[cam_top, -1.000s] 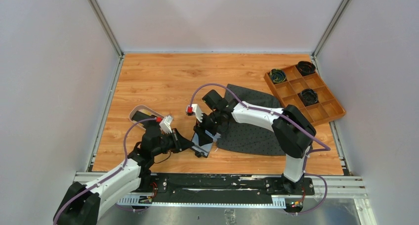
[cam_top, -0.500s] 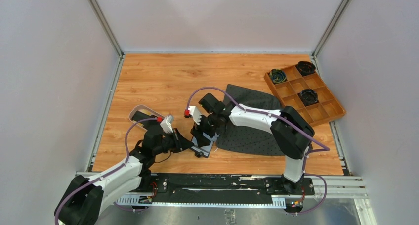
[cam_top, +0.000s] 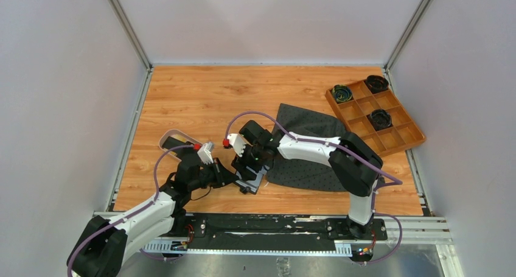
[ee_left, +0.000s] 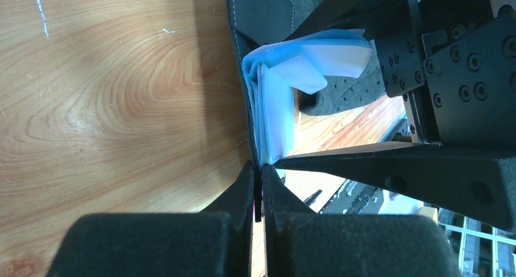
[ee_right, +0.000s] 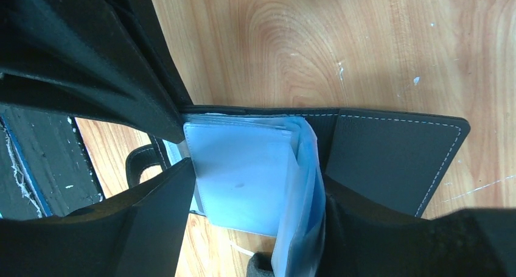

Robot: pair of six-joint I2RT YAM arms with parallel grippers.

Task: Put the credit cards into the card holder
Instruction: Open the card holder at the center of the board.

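Note:
The card holder [ee_right: 389, 155] lies open on the wood near the front of the table, a black stitched wallet with pale blue plastic sleeves [ee_right: 243, 173] fanned up from its spine. My left gripper [ee_left: 257, 179] is shut on the thin black edge of its cover [ee_left: 261, 9]. My right gripper [ee_right: 255, 228] stands open over the holder. Its fingers straddle the sleeves, and one finger [ee_right: 377, 228] touches a raised blue flap. In the top view both grippers meet at the holder [cam_top: 251, 182]. A black credit card [cam_top: 173, 144] lies in a pinkish tray.
The pinkish tray [cam_top: 165, 137] sits left of the arms. A dark grey mat [cam_top: 310, 149] lies under the right arm. An orange-brown compartmented box [cam_top: 395, 134] with dark round items stands at the back right.
My right gripper has turned and come down a little over the card holder. The left gripper keeps its hold on the cover edge and has barely moved.

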